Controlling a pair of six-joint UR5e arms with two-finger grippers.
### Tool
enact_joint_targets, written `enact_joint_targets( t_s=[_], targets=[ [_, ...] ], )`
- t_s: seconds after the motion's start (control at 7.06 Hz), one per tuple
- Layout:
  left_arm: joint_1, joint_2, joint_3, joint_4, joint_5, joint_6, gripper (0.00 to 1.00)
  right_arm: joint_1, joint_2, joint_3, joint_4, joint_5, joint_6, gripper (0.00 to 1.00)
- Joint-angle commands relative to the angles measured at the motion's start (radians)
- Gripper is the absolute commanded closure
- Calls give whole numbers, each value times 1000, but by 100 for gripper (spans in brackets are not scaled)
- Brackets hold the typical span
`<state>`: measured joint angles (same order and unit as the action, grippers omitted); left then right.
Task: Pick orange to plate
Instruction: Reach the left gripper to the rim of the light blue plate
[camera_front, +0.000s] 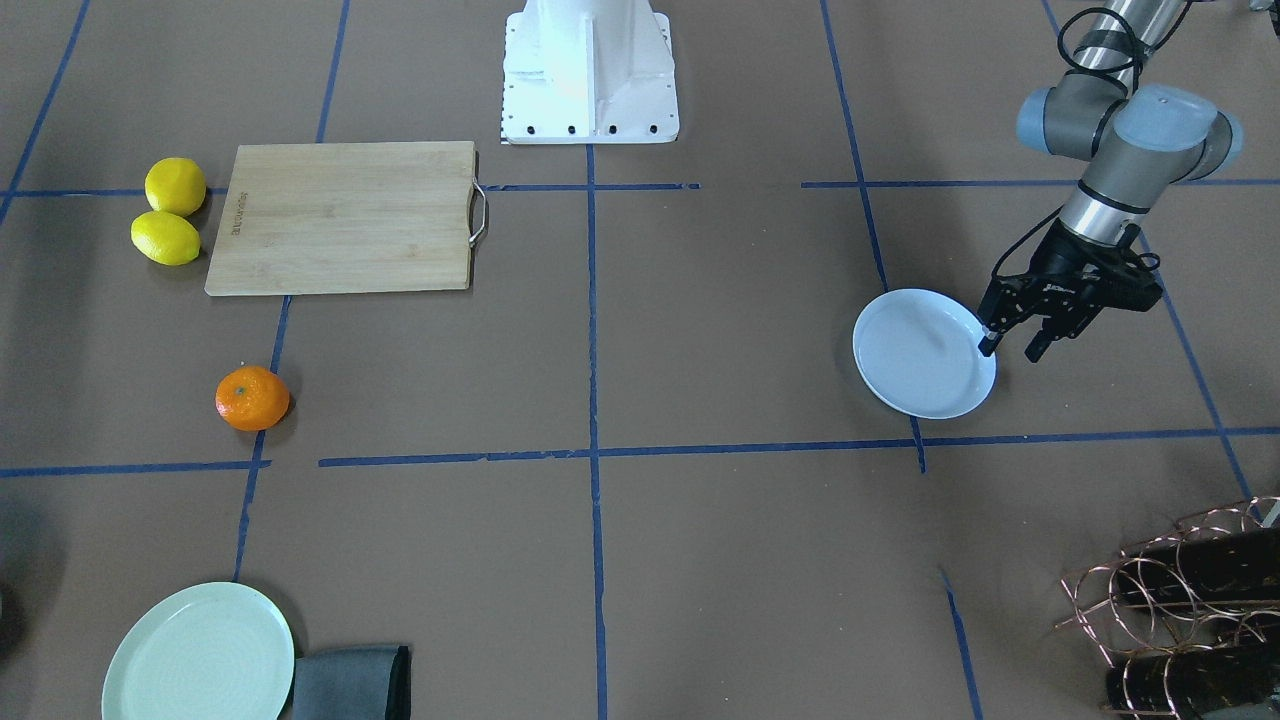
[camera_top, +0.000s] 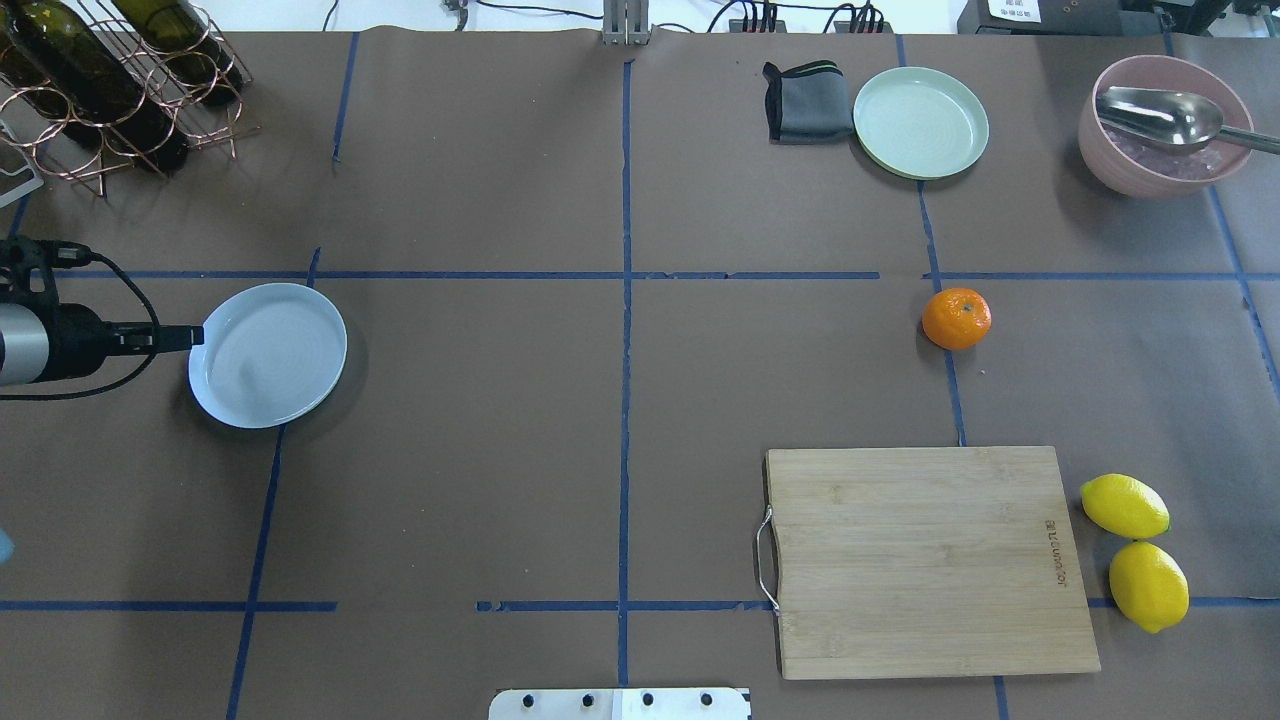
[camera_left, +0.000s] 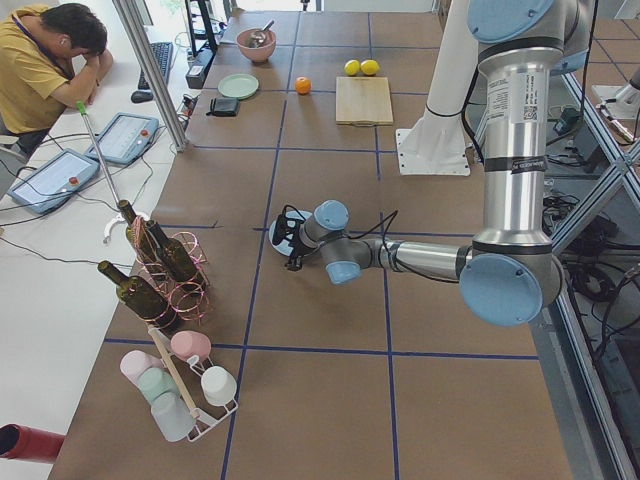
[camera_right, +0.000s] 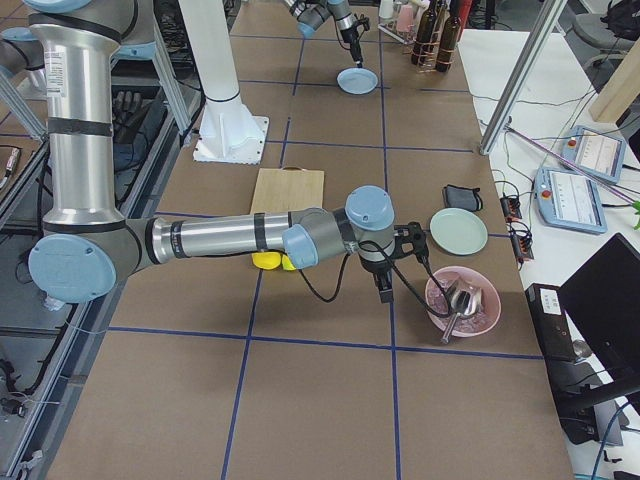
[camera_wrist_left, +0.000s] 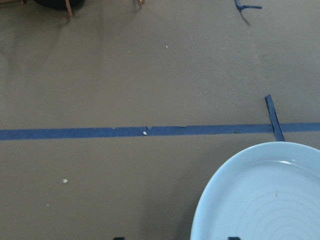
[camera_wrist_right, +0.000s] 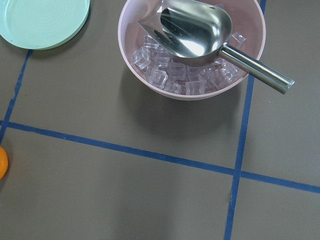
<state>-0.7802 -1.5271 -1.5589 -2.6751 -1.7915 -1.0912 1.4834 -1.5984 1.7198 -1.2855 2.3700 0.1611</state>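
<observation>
Left pincer (camera_front: 1012, 347) first: it's spread wide and carrying nothing, moving low at the edge of the pale blue plate (camera_front: 920, 355). One finger (camera_front: 988, 343) sits right at the rim, the other out over bare counter (camera_top: 500, 450). From the front I can't say whether that finger is touching the rim or hanging just above it.

Over to the right pincer (camera_right: 385, 292), which only the side camera catches. It points down over the counter near the pink bowl (camera_top: 1165, 125) of ice with the metal scoop (camera_top: 1170, 115) in it. Wide or narrow? Wide, though its own wrist camera shows no fingers.

And the orange (camera_top: 956, 318)? It's sitting on the counter on the robot's right side, touched by nobody. It lies beyond the cutting board (camera_top: 930, 560), with the green plate (camera_top: 920, 122) farther back. It's only a sliver at the left edge of the right wrist view, so that arm isn't over it yet.

Plate and fruit are well apart, at opposite ends of the counter. By my reading we're at the very start, with the reach for the orange not yet made. The right arm is the closer candidate. It would need to slide across until the fruit is centred beneath it, then come down with the fingers spread either side and close gently on that round skin. After that comes a long carry across to the plate.
</observation>
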Motion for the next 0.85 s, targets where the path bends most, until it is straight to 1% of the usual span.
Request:
enact_joint_targets(
  t_s=[0.0,0.14,0.28,0.43,0.57,0.71],
  targets=[
    [21,-5,7,1,12,-24,65,0,0,0,0,0,0,0],
    [21,-5,13,1,12,-22,70,0,0,-2,0,0,0,0],
    [22,-5,11,1,17,-21,70,0,0,-3,0,0,0,0],
    [22,-5,11,1,15,-19,74,0,0,-5,0,0,0,0],
    [22,-5,11,1,17,-19,92,0,0,-5,0,0,0,0],
    [22,-5,10,1,17,-18,100,0,0,-5,0,0,0,0]
  ],
)
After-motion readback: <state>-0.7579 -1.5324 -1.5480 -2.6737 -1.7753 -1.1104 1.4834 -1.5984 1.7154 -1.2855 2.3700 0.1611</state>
